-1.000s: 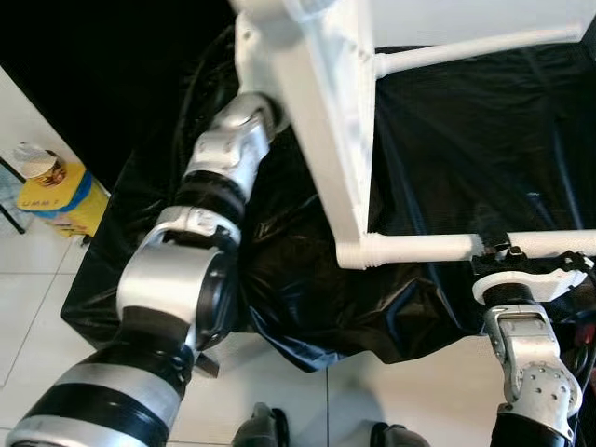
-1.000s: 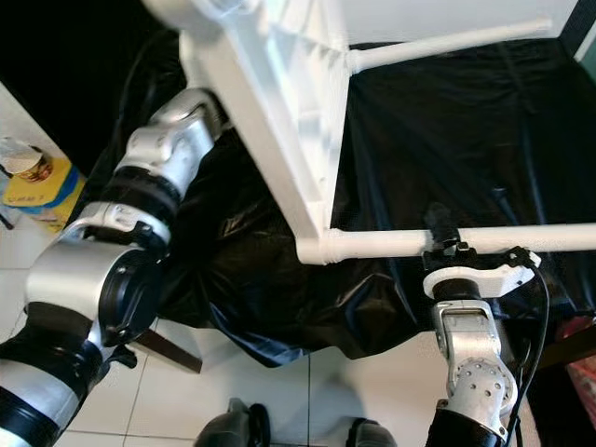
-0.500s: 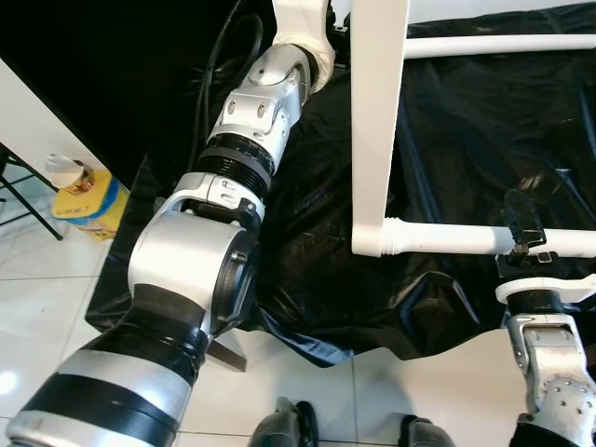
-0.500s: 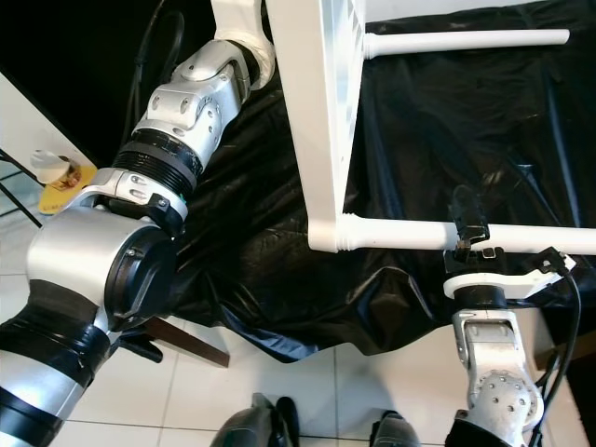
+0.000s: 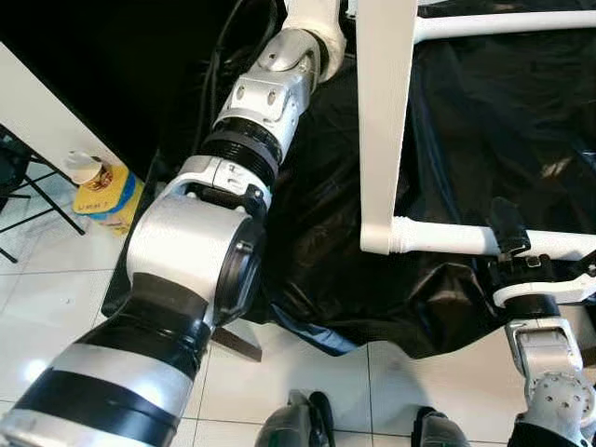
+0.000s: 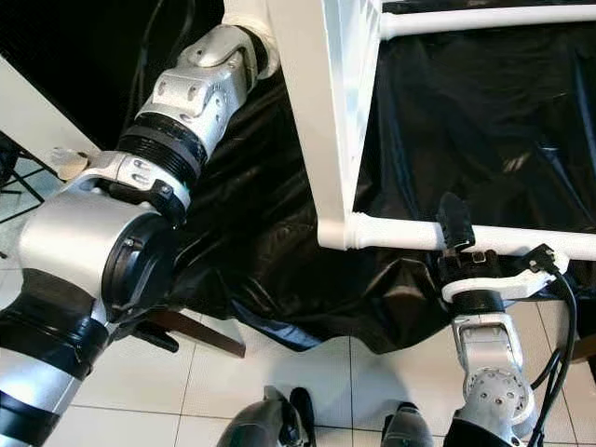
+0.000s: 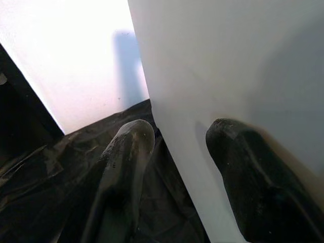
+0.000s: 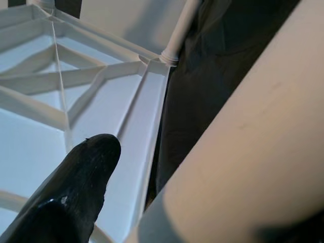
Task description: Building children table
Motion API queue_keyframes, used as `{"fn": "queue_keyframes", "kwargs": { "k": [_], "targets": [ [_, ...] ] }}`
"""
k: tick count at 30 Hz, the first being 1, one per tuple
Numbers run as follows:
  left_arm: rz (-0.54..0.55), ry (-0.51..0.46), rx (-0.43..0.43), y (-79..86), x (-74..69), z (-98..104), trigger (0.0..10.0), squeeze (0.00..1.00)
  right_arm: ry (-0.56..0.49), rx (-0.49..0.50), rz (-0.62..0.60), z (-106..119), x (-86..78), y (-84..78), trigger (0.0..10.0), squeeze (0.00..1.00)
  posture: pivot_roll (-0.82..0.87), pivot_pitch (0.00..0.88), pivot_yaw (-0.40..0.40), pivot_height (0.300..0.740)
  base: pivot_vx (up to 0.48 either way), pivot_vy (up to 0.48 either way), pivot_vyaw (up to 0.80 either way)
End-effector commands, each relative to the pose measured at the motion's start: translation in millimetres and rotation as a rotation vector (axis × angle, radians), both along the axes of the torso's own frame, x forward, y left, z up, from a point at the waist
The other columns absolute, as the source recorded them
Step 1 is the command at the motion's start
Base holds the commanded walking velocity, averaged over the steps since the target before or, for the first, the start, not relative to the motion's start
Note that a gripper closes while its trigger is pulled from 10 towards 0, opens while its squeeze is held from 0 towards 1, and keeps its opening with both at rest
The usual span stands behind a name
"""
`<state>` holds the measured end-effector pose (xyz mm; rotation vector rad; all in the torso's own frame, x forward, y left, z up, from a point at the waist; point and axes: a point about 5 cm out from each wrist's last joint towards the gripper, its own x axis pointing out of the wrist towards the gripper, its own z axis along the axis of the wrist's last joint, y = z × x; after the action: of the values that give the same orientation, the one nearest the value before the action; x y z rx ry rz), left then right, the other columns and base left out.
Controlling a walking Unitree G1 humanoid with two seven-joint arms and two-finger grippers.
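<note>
1. The white children's table (image 5: 386, 112) stands tipped on its side over a black plastic sheet (image 5: 484, 121), its flat top facing the robot's left and its ribbed underside (visible in the right wrist view) facing the right

2. Two round white legs stick out sideways toward the robot's right: the near leg (image 5: 447, 238) low in the head views, the far leg (image 5: 503, 23) near their upper edge

3. The left gripper (image 7: 177, 147) is up at the tabletop's edge; its fingers (image 7: 126, 152) are spread, both on the flat top's side of the white panel, though I cannot tell whether they press on it

4. The right gripper (image 6: 458, 233) is at the near leg, one black finger (image 6: 454, 220) lying across the front of the tube; the other finger is hidden, so I cannot tell whether the leg is clamped

5. On the white tiled floor (image 5: 307, 372) to the robot's left, beside the sheet, sits a yellow and blue container (image 5: 105, 186) with a pale lid

6. The robot's dark feet (image 5: 298, 428) show on the tiles at the lower edge of the head views
</note>
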<state>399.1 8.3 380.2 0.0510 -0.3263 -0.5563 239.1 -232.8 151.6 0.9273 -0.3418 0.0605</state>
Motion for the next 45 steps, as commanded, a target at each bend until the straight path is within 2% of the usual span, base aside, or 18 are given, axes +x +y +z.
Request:
{"fn": "queue_keyframes", "kwargs": {
  "k": [1, 2, 3, 4, 5, 10, 13, 15, 20, 22, 25, 45],
  "targets": [
    [-0.029, -0.046, 0.000, -5.9, -4.8, 11, 10.0, 0.00, 0.676, 0.077, -0.101, -121, -159.2, 28.1, 10.0, 0.00, -0.13, 0.228, 0.221, 0.740, 0.000, 0.000, 0.00],
    [-0.027, -0.044, -0.002, -6.0, -4.6, 11, 10.0, 0.00, 0.710, -0.032, -0.172, -120, -160.0, 21.3, 10.0, 0.00, -0.14, 0.233, 0.219, 0.740, 0.000, 0.000, 0.00],
    [-0.027, -0.044, -0.002, -6.0, -4.6, 11, 10.0, 0.00, 0.710, -0.032, -0.172, -120, -160.0, 21.3, 10.0, 0.00, -0.14, 0.233, 0.219, 0.740, 0.000, 0.000, 0.00],
    [-0.026, -0.043, -0.003, -6.1, -4.4, 11, 10.0, 0.00, 0.726, -0.105, -0.222, -119, -160.5, 17.1, 10.0, 0.00, -0.14, 0.233, 0.219, 0.740, 0.000, 0.000, 0.00],
    [-0.025, -0.040, -0.007, -6.0, -4.1, 10, 10.0, 0.00, 0.723, -0.231, -0.318, -111, -165.7, 12.8, 10.0, 0.00, -0.16, 0.240, 0.217, 0.740, 0.000, 0.000, 0.00],
    [-0.026, -0.037, -0.013, -6.2, -3.9, 10, 10.0, 0.00, 0.728, -0.267, -0.352, -101, -172.1, 14.9, 10.0, 0.00, -0.17, 0.244, 0.217, 0.740, 0.000, 0.000, 0.00],
    [-0.028, -0.034, -0.022, -7.8, -4.0, 10, 10.0, 0.00, 0.689, -0.291, -0.344, -98, -189.7, 21.5, 10.0, 0.00, -0.18, 0.256, 0.222, 0.740, 0.000, 0.000, 0.00],
    [-0.029, -0.034, -0.024, -8.6, -4.2, 10, 10.0, 0.00, 0.674, -0.321, -0.364, -97, -193.0, 21.5, 10.0, 0.00, -0.19, 0.256, 0.224, 0.740, 0.000, 0.000, 0.00],
    [-0.041, -0.040, -0.026, -11.7, -5.7, 11, 10.0, 0.00, 0.755, -0.404, -0.438, -119, -213.5, 28.3, 10.0, 0.00, -0.19, 0.256, 0.237, 0.740, 0.000, 0.000, 0.00],
    [-0.046, -0.048, -0.020, -13.0, -6.5, 13, 10.0, 0.00, 0.806, -0.408, -0.487, -133, -226.6, 32.9, 10.0, 0.00, -0.19, 0.254, 0.243, 0.740, 0.000, 0.000, 0.00],
    [-0.049, -0.053, -0.017, -14.4, -7.2, 14, 10.0, 0.00, 0.815, -0.392, -0.512, -142, -233.4, 38.2, 10.0, 0.00, -0.20, 0.252, 0.256, 0.740, 0.000, 0.000, 0.00],
    [-0.049, -0.053, -0.017, -14.4, -7.2, 14, 10.0, 0.00, 0.815, -0.392, -0.512, -142, -233.4, 38.2, 10.0, 0.00, -0.20, 0.252, 0.256, 0.740, 0.000, 0.000, 0.00]
  ]
}}
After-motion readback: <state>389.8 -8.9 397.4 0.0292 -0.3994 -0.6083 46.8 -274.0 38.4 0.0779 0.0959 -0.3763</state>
